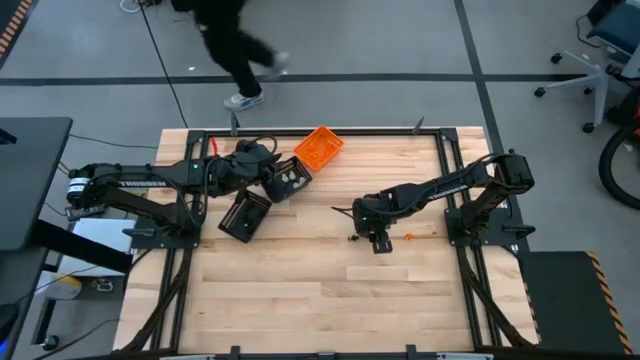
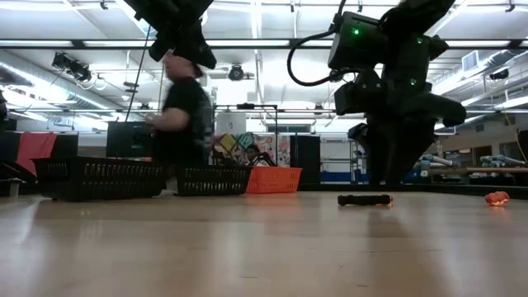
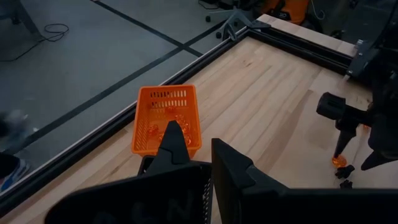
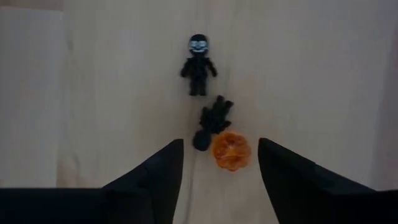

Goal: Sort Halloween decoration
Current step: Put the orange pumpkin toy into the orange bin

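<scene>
I've got the right hand [image 4: 217, 163] low over the bench [image 1: 300, 290], right of centre, fingers about half open w/ nothing between them yet. Its wrist cam looks straight down on three trinkets: an orange one [image 4: 231, 151] just ahead of the gap, a black lump [image 4: 211, 121] touching it, and a small black figure w/ a pale face [image 4: 198, 64] a bit further out. So the pick isn't made; I judge I'm lining up on the orange piece.

Left hand [image 3: 199, 171] is closed, holding nothing I can see, parked at the back-left by the trays.

Progress, as far as I can tell: the orange tray [image 3: 163, 119] at the back edge has some orange bits in it per the left wrist cam, so part of the sorting looks done. Two black trays [image 1: 265, 195] sit beside the left arm; the overhead shows a few white bits in one. At least the three by the right hand are left, plus an orange one [image 1: 409, 237] just to that hand's right in the overhead.

Views differ: overhead shows layout but the trinkets are mere specks. Low cam shows a dark piece [image 2: 364, 199] and an orange one [image 2: 497, 198] lying flat on the wood, and a person [image 2: 181, 115] walking past behind the bench. Only the right wrist cam tells shapes apart.
</scene>
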